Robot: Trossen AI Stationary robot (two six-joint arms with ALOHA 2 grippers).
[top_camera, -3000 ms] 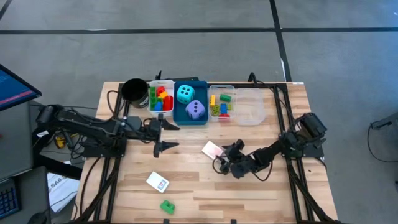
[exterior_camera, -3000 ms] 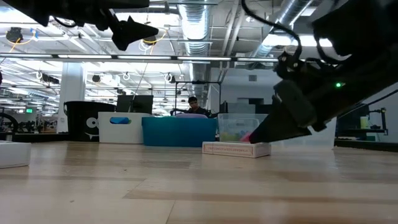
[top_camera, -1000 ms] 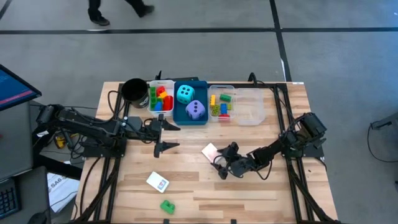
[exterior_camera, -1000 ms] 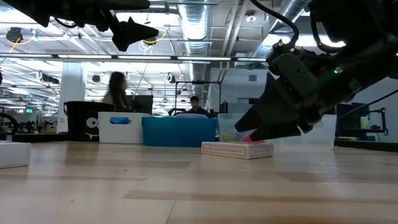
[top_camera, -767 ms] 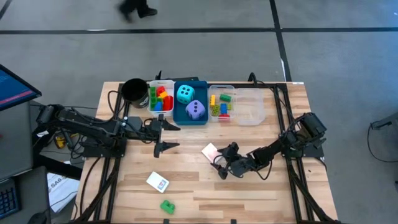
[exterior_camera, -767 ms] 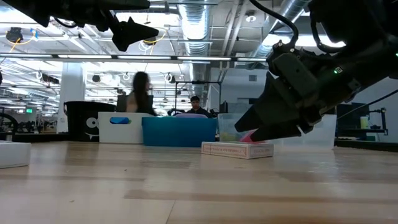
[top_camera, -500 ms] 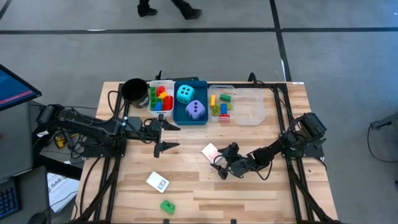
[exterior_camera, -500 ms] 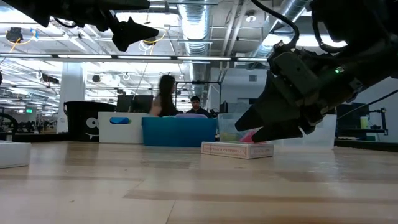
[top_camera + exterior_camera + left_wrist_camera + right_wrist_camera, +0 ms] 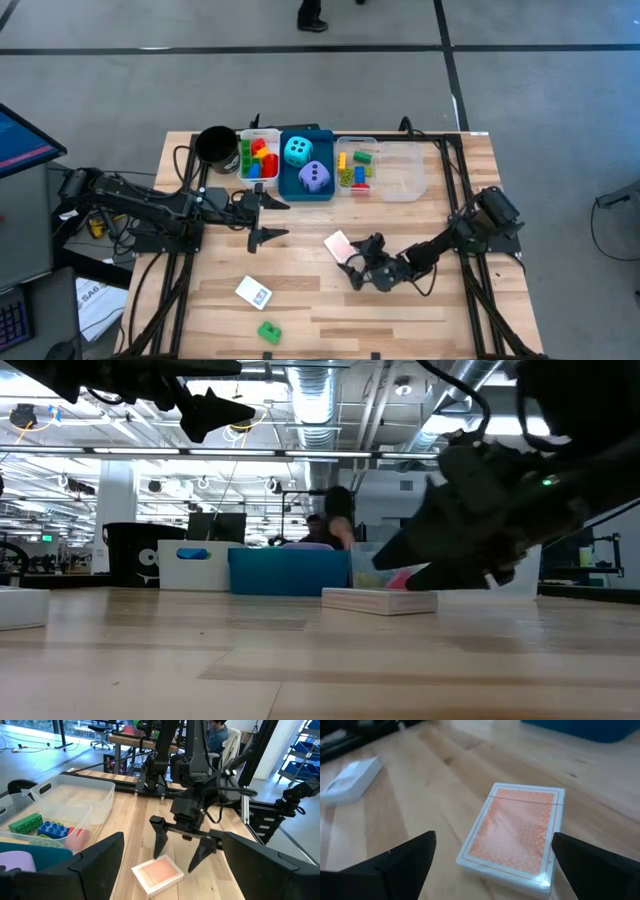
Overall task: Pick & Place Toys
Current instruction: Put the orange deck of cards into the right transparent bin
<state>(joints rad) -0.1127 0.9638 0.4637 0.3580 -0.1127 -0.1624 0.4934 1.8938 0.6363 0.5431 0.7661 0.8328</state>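
A card deck with a pink-orange back [image 9: 339,243] lies flat on the wooden table near its middle; the right wrist view shows it close up [image 9: 515,832]. My right gripper [image 9: 358,260] stands open just at the deck's right, low over the table, one finger past each side of the deck's nearer end [image 9: 156,874]; I cannot tell whether they touch it. A white card box [image 9: 253,292] and a green brick [image 9: 269,330] lie toward the near edge. My left gripper [image 9: 278,219] waits open above the table, left of centre, holding nothing.
Along the far edge stand a black cup [image 9: 215,145], a white tray of bricks [image 9: 258,155], a blue tray [image 9: 307,190] with a cyan die [image 9: 297,151] and a purple die [image 9: 315,177], a clear tray with bricks [image 9: 357,165] and another clear tray [image 9: 402,172].
My right gripper has shifted slightly at the same height and rolled a little; its fingers stay spread. The deck lies where it was. A person has walked past behind the table.
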